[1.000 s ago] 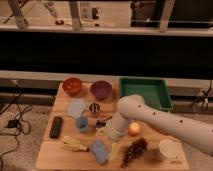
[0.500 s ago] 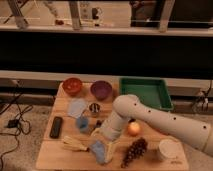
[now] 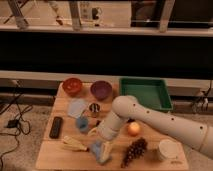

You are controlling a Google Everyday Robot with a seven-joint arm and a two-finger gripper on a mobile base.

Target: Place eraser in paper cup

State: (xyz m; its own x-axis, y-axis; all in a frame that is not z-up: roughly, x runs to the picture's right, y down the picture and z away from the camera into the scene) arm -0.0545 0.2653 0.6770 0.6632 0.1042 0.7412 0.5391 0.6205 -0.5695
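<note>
Spread wide with nothing between its fingers, the gripper [image 3: 100,134] hangs low over the front middle of the worktop [image 3: 55,156], just above and behind the blue sponge-like block [image 3: 102,150]. The white arm [image 3: 150,120] reaches in from the right edge. Over the last second the arm has swung leftward, and its elbow now sits a little further from the green tray [image 3: 146,93] at the back right corner. That carries the gripper away from the right side, where the orange fruit [image 3: 133,129] lies, and closer to the left. The eraser [image 3: 56,127] still lies flat near the left edge, untouched and unmoved, well apart from the gripper, with a small blue cup [image 3: 82,123] between them. The paper cup [image 3: 167,149] stands where it did, upright near the front right corner beside the grapes [image 3: 134,149]. Nothing on the worktop has shifted. I judge this to be the approach towards the eraser. The grasp is not yet begun, and the whole carry across to the cup remains.
</note>
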